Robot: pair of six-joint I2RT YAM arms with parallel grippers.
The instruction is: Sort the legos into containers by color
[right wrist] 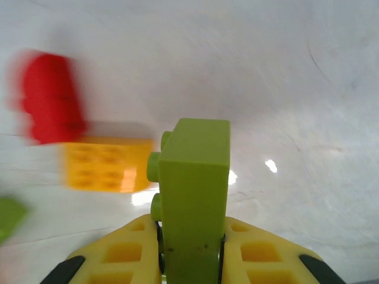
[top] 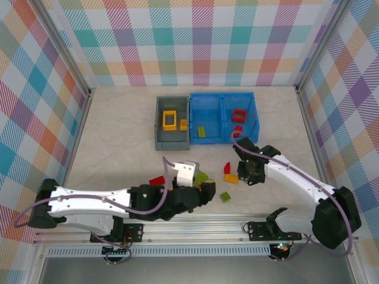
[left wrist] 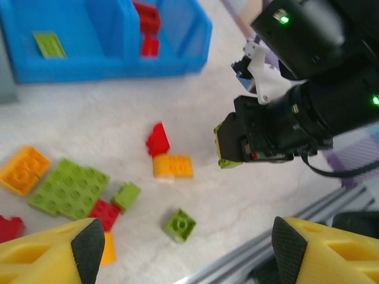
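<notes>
The left arm (top: 89,204) lies low along the near edge of the table (top: 118,148), white links stretched to the right. The left tool (left wrist: 188,248) hangs over the loose bricks with its yellow fingers (left wrist: 41,257) wide apart and nothing between them. The right arm (top: 296,183) reaches from the near right corner back and to the left, wrist bent down. The right tool (right wrist: 190,242) is clamped on a lime green brick (right wrist: 192,171), held on end with its studs facing left; whether it touches the table I cannot tell.

Just beside that brick lie a red brick (right wrist: 50,97) and an orange brick (right wrist: 106,163), close against each other. Nearer the left tool are a lime plate (left wrist: 68,186), a second orange brick (left wrist: 23,170), a small red brick (left wrist: 103,213) and a lime square brick (left wrist: 179,225). Toward the back the grey bin (top: 172,144) and the blue bin (top: 222,94) stand side by side. The grey bin holds a yellow frame (top: 170,119) and a small orange piece (top: 183,124). The blue bin's left compartment holds a lime flat piece (top: 202,132); its right one holds a red frame (top: 239,115). The table is pale and faintly marbled. Plaid cloth walls (top: 201,41) close it on three sides, and a metal rail (top: 195,228) runs along the near edge.
</notes>
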